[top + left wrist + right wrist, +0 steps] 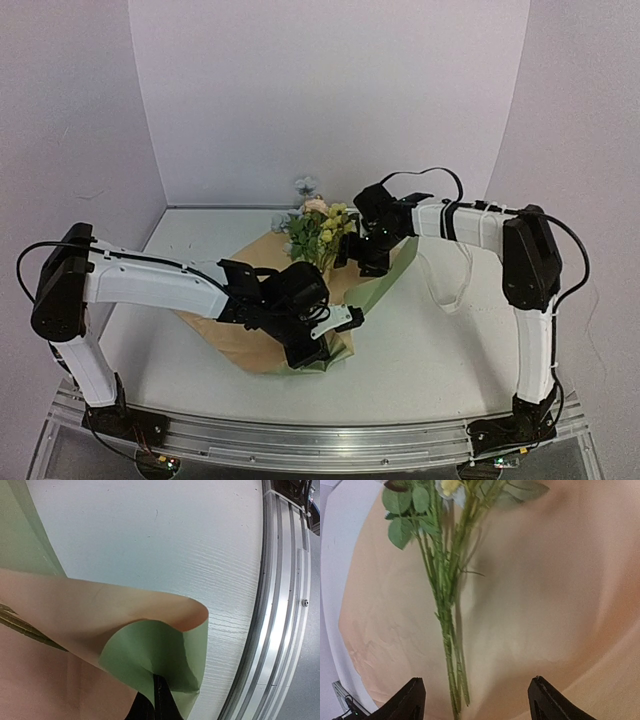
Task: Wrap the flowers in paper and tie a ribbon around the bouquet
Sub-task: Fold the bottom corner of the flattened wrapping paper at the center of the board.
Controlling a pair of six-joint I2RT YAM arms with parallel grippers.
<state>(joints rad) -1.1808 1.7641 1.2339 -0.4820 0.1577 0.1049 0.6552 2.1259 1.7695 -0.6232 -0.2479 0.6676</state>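
We see the paper (pixel 150 650) in two plain, matte colours: olive green on one face and a warm peach-tan on the other. The flowers (pixel 320 228) have pale yellow blooms, one pinkish head and one grey-blue head, above green leaves and thin green stems. The table (pixel 165 545) is white with a faint wood-grain pattern, and its edge rail (pixel 280 605) is silvery grey. The left arm (pixel 150 280) and right arm (pixel 480 225) are white with black joints. The left gripper (pixel 159 700) and right gripper (pixel 476 680) are black. The backdrop (pixel 320 90) is pale lilac-white.
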